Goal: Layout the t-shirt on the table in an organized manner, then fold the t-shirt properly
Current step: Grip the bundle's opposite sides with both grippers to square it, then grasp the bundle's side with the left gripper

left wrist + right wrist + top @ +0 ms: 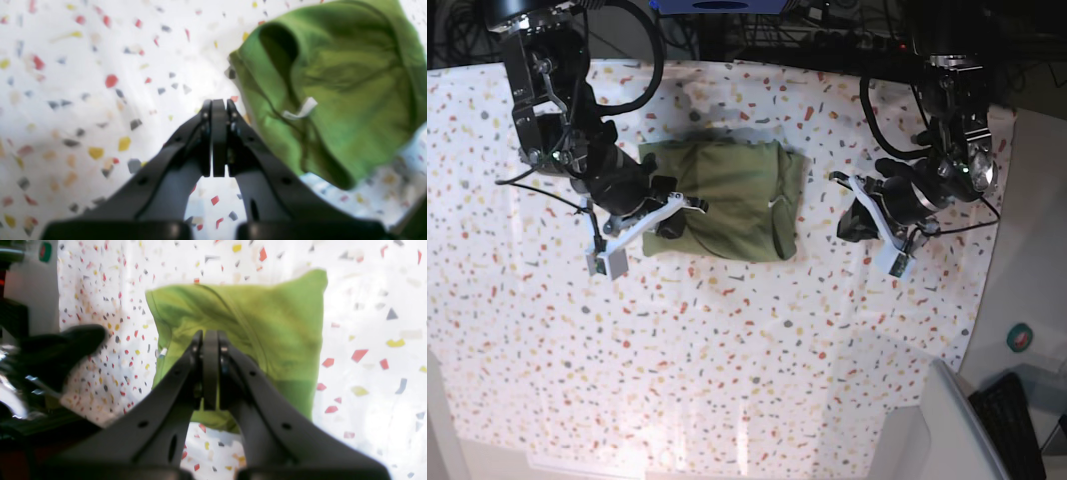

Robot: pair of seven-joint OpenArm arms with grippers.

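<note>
The left end effector (219, 140) is clenched with nothing between its jaws. It hangs above bare worktop, just beside the collar edge of the t-shirt (337, 90). In the base view the left end effector (859, 222) stands apart from the garment's near edge.

The right end effector (210, 370) is likewise clenched and empty. In its wrist view it hangs over the t-shirt (267, 333); whether it touches the cloth cannot be told. In the base view the right end effector (667, 222) sits over the garment's opposite edge.

The t-shirt (727, 200) lies on the worktop (727, 350) between the two arms, toward the far side. It is gathered into a compact, roughly rectangular bundle. Judged from this shape, the fold appears largely complete.

Handling notes:
- The cloth is soft and light. It will sag and drape when lifted, and will not hold an edge unsupported.
- It is neither fragile nor slippery, but layers may slide over each other when dragged.
- Take hold at a corner or along a hem, pinching all layers together. The loose collar fold near the white tag (300, 110) is a poor grip point.

The worktop is flat and covered by a white cloth with coloured flecks. It is much larger than the garment. This cover may wrinkle if pinched with the shirt. Cables (627, 40) and dark equipment line the far edge.
</note>
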